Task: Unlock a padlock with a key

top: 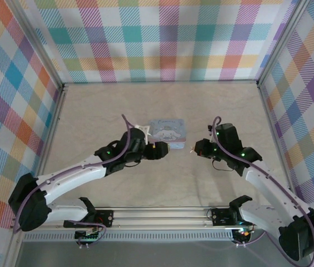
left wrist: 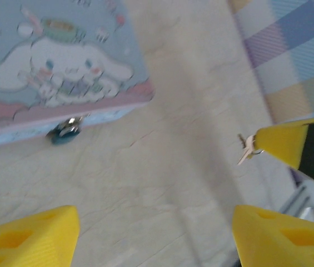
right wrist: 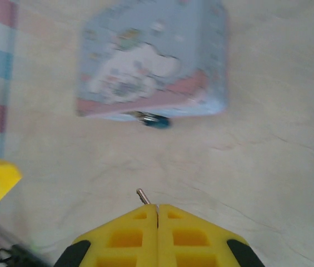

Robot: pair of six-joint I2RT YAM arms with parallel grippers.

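R gripper clamped on key, L gripper wide & empty: approach step, next likely needs padlock by tin steadied, key lined up w/ keyhole.

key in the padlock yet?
No: the key sticks out of the shut right gripper, well apart from the padlock at the tin edge.

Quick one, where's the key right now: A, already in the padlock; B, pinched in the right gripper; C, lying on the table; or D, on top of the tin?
B: the key pokes out from between the shut fingers of the right gripper, apart from the padlock at the side of the tin.
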